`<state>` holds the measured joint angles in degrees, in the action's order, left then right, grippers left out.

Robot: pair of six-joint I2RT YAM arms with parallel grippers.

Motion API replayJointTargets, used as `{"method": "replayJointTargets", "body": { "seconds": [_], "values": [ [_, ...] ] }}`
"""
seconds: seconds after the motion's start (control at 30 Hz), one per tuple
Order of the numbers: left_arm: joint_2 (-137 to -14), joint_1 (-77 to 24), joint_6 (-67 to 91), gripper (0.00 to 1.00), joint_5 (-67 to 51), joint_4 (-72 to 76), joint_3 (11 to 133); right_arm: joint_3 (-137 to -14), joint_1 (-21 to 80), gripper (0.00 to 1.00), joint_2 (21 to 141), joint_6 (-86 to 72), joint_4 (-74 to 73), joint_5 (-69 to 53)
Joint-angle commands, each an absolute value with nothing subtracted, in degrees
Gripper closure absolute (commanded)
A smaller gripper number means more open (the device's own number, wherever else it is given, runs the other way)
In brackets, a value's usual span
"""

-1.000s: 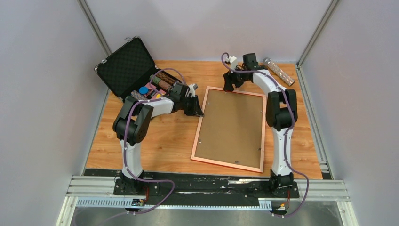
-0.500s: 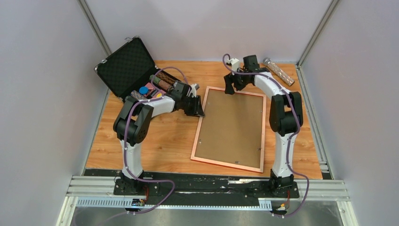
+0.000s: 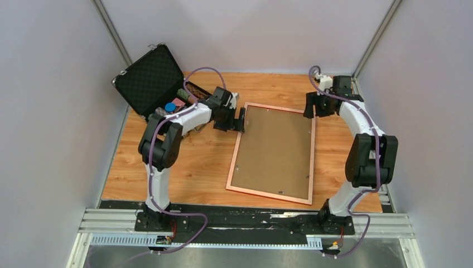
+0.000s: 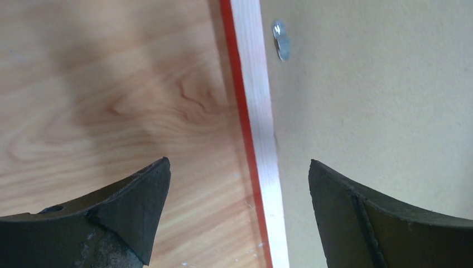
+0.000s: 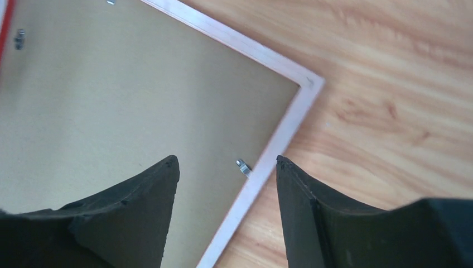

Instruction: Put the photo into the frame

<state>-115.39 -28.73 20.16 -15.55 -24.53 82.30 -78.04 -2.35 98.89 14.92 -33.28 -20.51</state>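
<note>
The frame [image 3: 236,153] lies flat on the table, pinkish-copper rim up, with a brown backing board [image 3: 276,148] filling it. The photo is hidden. My left gripper [image 3: 241,118] is open at the frame's far left edge. In the left wrist view the left gripper [image 4: 237,163] has the pale rim with its red side [image 4: 256,111] running between its fingers, and a metal tab [image 4: 280,39] lies on the board. My right gripper [image 3: 312,106] is open over the far right corner. In the right wrist view, the right gripper [image 5: 226,159] straddles the rim [image 5: 279,134] near another tab [image 5: 242,166].
An open black foam-lined case [image 3: 150,78] stands at the back left, with several small items [image 3: 178,103] in its lower half, close behind my left arm. Grey walls close in both sides. Bare wood [image 3: 184,162] shows left of the frame.
My left gripper has opened wide and shifted a little farther up the frame's left edge. My right arm has swung right, from near the middle of the frame's far edge to its far right corner.
</note>
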Motion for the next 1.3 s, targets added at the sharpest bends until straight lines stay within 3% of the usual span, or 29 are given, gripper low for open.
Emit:
{"method": "replayJointTargets", "body": {
  "seconds": [0.0, 0.53, 1.27],
  "values": [
    [-118.9, -28.5, 16.2, 0.0, -10.0, -29.3, 89.0, -74.6, -5.8, 0.38, 98.0, 10.3, -32.3, -21.5],
    [-126.0, -29.0, 15.1, 0.01, -10.3, -28.5, 100.6, -74.6, -8.8, 0.44, 107.2, 8.0, -30.9, -20.7],
    [-131.1, -30.6, 16.3, 0.13, -11.7, -28.1, 104.2, -74.6, -9.3, 0.67, 109.5, 7.8, -30.6, -20.9]
  ]
}}
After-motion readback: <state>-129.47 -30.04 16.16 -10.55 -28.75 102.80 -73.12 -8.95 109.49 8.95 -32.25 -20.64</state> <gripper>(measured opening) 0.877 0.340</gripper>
